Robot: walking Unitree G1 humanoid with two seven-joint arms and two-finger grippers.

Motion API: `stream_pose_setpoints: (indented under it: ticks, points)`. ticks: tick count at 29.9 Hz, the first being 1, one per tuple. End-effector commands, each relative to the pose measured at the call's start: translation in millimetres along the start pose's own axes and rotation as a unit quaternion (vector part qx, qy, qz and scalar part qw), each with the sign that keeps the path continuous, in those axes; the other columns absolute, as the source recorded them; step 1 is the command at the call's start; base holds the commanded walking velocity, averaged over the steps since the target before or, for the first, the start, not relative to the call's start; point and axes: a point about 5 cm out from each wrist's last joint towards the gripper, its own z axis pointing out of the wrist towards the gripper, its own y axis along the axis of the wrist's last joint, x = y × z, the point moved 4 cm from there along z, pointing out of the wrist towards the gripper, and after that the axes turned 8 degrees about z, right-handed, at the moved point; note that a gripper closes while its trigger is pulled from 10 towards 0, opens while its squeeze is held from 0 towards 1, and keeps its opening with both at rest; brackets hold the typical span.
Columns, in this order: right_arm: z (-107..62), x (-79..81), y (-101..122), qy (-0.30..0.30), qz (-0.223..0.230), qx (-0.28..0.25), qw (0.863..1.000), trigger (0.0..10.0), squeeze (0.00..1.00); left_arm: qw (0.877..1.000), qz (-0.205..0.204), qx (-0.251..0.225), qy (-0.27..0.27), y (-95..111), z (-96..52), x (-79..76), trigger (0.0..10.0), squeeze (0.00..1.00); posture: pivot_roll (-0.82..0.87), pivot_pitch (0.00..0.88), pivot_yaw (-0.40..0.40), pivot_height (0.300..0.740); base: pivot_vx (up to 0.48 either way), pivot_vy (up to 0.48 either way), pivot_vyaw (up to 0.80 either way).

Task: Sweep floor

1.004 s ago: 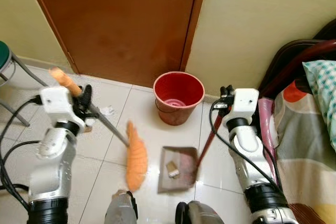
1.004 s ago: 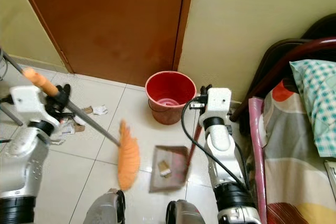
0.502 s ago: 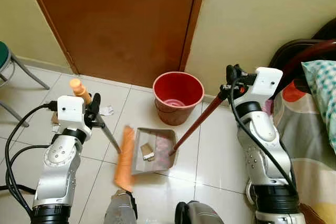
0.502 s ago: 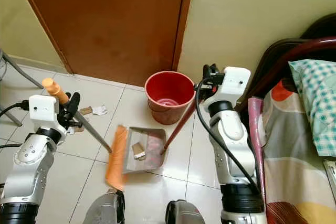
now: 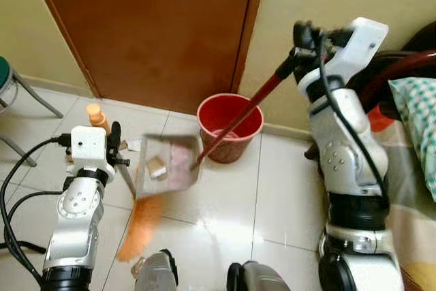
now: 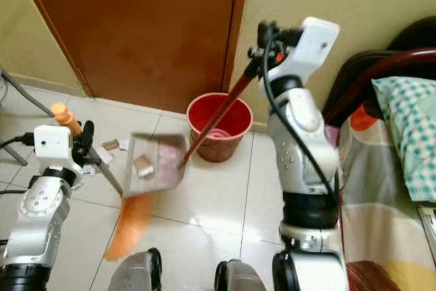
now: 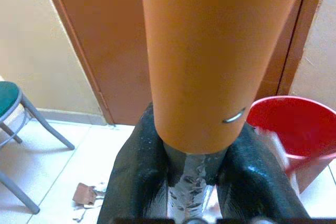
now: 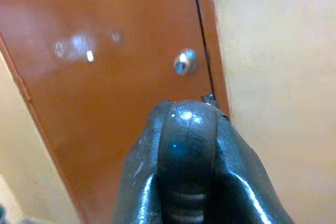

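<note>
My left gripper (image 5: pixel 114 144) is shut on the broom's metal shaft, just below its orange grip (image 7: pixel 215 51). The orange broom head (image 5: pixel 139 226) rests low on the tiles, blurred, in front of my left foot. My right gripper (image 5: pixel 301 37) is raised high by the wall and shut on the top of the dustpan's red handle (image 5: pixel 242 115). The grey dustpan (image 5: pixel 168 163) hangs tilted in the air, just left of the red bucket (image 5: pixel 230 125). A small pale scrap (image 5: pixel 158 166) lies inside the pan.
A brown door (image 5: pixel 157 25) and cream wall stand behind the bucket. Paper scraps (image 6: pixel 109 145) lie on the tiles near my left arm. A green-seated stool (image 5: pixel 8 80) is at far left. A bed with a checked pillow (image 5: pixel 417 100) runs along the right.
My right arm has risen and lifted the dustpan off the floor, carrying it left and up beside the bucket. The broom head has swung back to the left.
</note>
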Motion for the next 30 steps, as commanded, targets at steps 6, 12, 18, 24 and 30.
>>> stream_pose_setpoints:
  ticks: [6,12,18,24,30]
  points:
    - [23.2,12.7,54,0.036,-0.080,-0.105,0.991,10.0,0.00,1.000,0.007,0.005,-0.006,-3,1.7,-7.0,10.0,0.00,0.02,0.080,-0.042,0.740,0.000,0.000,0.00]
    - [34.9,35.0,64,0.078,-0.165,-0.150,0.972,10.0,0.00,1.000,0.002,0.003,-0.011,-2,2.9,-12.4,10.0,0.00,0.02,0.078,-0.043,0.740,0.000,0.000,0.00]
    - [30.6,65.7,35,0.142,-0.290,-0.167,0.932,10.0,0.00,1.000,0.000,0.001,-0.013,-1,4.0,-14.4,10.0,0.00,0.03,0.078,-0.045,0.740,0.000,0.000,0.00]
    - [10.6,88.0,-15,0.236,-0.355,-0.145,0.893,10.0,0.00,1.000,0.000,0.001,-0.011,-1,4.3,-13.9,10.0,0.00,0.04,0.078,-0.047,0.740,0.000,0.000,0.00]
    - [-5.0,97.1,-34,0.281,-0.390,-0.148,0.864,10.0,0.00,1.000,-0.001,0.002,-0.014,-2,4.0,-15.5,10.0,0.00,0.03,0.085,-0.047,0.740,0.000,0.000,0.00]
